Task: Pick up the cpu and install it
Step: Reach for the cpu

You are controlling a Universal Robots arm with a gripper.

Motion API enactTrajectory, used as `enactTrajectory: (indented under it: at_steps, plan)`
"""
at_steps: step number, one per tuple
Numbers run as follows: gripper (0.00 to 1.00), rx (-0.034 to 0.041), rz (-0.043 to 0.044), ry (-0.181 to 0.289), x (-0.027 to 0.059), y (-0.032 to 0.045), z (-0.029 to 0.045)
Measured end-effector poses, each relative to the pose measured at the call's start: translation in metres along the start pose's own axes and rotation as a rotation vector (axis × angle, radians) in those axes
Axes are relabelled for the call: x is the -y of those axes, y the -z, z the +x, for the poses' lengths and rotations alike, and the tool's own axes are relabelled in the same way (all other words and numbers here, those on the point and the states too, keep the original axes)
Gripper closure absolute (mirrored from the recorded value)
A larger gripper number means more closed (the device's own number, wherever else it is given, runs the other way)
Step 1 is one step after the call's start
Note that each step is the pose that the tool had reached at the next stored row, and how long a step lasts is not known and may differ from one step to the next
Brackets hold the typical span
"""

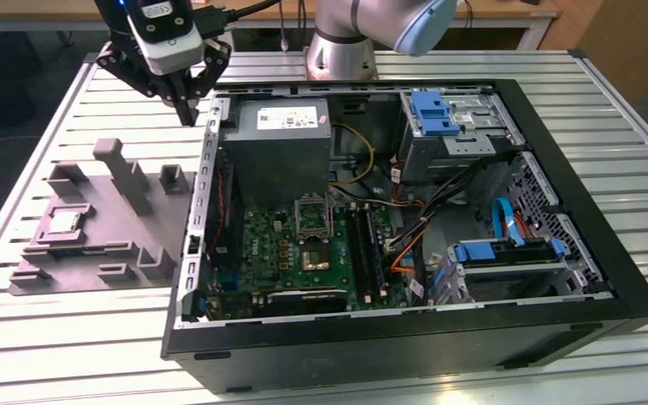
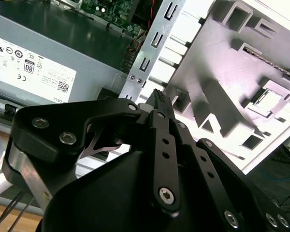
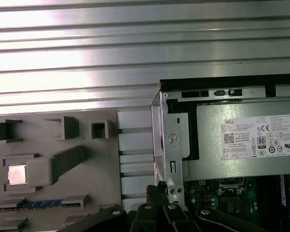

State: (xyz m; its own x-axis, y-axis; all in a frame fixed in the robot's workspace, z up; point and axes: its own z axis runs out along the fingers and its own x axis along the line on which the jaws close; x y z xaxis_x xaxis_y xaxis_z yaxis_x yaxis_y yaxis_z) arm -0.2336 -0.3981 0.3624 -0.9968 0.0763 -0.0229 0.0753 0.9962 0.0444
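The cpu (image 1: 63,223) is a small silvery square lying flat in a recess of the grey plastic tray (image 1: 105,211), at the exterior view's left beside the open computer case. It also shows as a bright square in both wrist views (image 3: 17,174) (image 2: 268,99). My gripper (image 1: 189,110) hangs above the table at the case's back left corner, behind the tray and well away from the cpu. Its black fingers (image 2: 158,99) meet at a point, shut with nothing between them. The green motherboard (image 1: 290,249) lies inside the case with its metal-framed socket (image 1: 313,218).
The grey power supply box (image 1: 284,143) sits in the case close to my gripper, beside the case's metal edge (image 3: 170,145). Tall blocks (image 1: 121,173) rise from the tray. Drive cages with blue clips (image 1: 434,114) and cables fill the case's right half. The slatted metal table (image 1: 77,337) lies around it.
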Motion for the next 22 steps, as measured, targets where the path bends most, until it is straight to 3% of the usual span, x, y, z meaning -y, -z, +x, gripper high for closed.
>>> enactTrajectory:
  at_steps: [22]
  plan:
    - [0.89, -0.0001, 0.0, 0.0, 0.0007, -0.0013, 0.0082]
